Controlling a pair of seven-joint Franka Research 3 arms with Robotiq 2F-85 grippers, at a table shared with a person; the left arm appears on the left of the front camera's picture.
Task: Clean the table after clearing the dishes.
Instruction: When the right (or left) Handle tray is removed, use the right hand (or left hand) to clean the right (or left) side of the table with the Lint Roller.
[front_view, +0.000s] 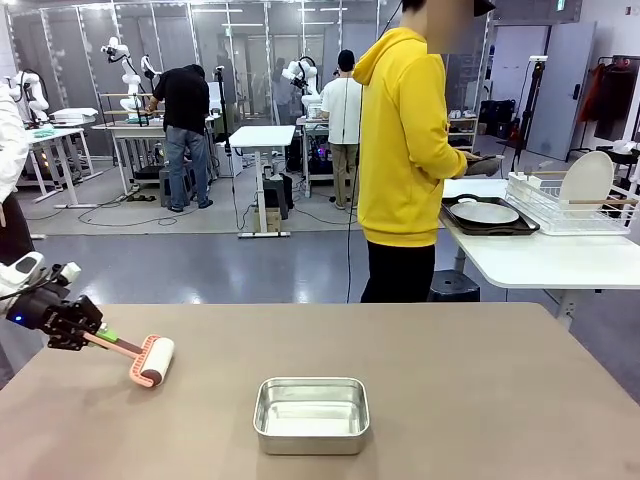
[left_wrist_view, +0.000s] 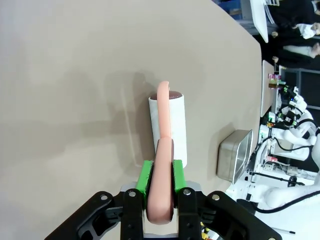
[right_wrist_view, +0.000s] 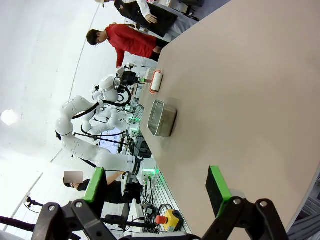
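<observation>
On the left part of the grey-brown table (front_view: 480, 370) my left gripper (front_view: 100, 335) is shut on the pink handle of a lint roller (front_view: 152, 361). The roller's white drum rests on the tabletop. The left wrist view has the green pads (left_wrist_view: 146, 176) clamped on the handle, with the lint roller (left_wrist_view: 168, 125) stretching ahead over the table (left_wrist_view: 75, 75). My right gripper (right_wrist_view: 157, 185) hangs open and holds nothing, above the table (right_wrist_view: 250, 100). The dishes (front_view: 485, 213), a white plate on a dark tray, lie on the white side table at the right.
A small steel pan (front_view: 311, 413) stands near the table's front middle, to the right of the roller. A person in a yellow hoodie (front_view: 400, 150) stands at the far edge, turned to the side table. A dish rack (front_view: 570, 200) with a plate is there too.
</observation>
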